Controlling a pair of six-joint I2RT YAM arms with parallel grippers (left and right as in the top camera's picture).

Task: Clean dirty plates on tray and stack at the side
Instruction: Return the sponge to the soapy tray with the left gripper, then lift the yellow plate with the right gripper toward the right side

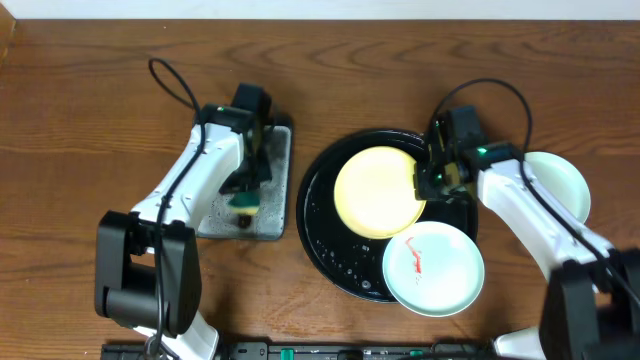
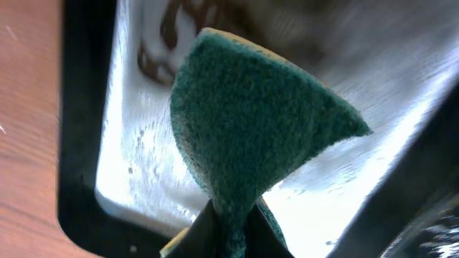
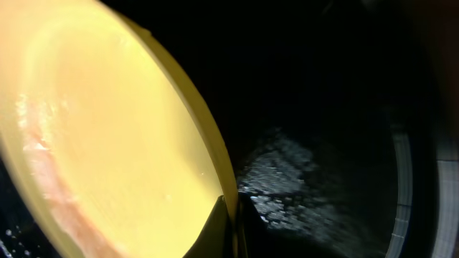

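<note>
The large round black tray (image 1: pixel 330 250) holds a pale yellow plate (image 1: pixel 375 190) and, at its front right, a mint-blue plate (image 1: pixel 440 270) with a red smear. A second mint-blue plate (image 1: pixel 565 180) lies on the table to the right, partly under my right arm. My right gripper (image 1: pixel 428 178) is shut on the yellow plate's right rim (image 3: pixel 215 165) and holds it tilted over the wet tray (image 3: pixel 301 172). My left gripper (image 1: pixel 245 195) is shut on a green sponge (image 2: pixel 251 129) above the small rectangular soapy tray (image 2: pixel 143 179).
The small soapy tray (image 1: pixel 272 225) stands left of the round tray. Black cables loop over the table at the back left and back right. The front table edge carries a dark rail.
</note>
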